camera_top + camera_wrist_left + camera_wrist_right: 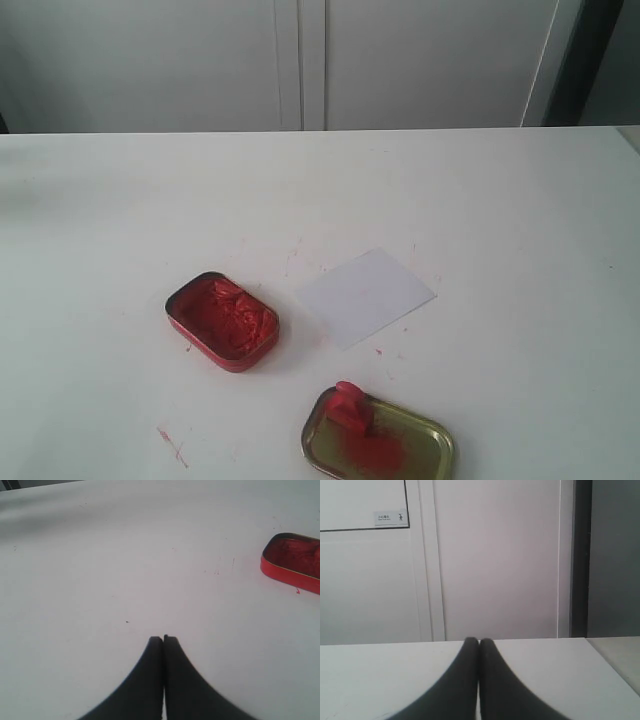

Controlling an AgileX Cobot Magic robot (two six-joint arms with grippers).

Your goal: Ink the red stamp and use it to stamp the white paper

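Observation:
The small red stamp [349, 405] rests on the rim of a gold tin lid [425, 443] near the table's front edge. The white paper [366, 296] lies flat in the middle of the table. A red tin of ink paste [222, 320] sits left of the paper and shows again in the left wrist view as the red tin [293, 561]. My left gripper [163, 639] is shut and empty above bare table. My right gripper [479, 641] is shut and empty, pointing level toward the far wall. Neither gripper appears in the exterior view.
The gold lid carries a red ink smear [377, 452]. Small red marks [171, 445] spot the white table [500, 200] at the front left. White cabinet doors [495, 555] stand behind the table's far edge.

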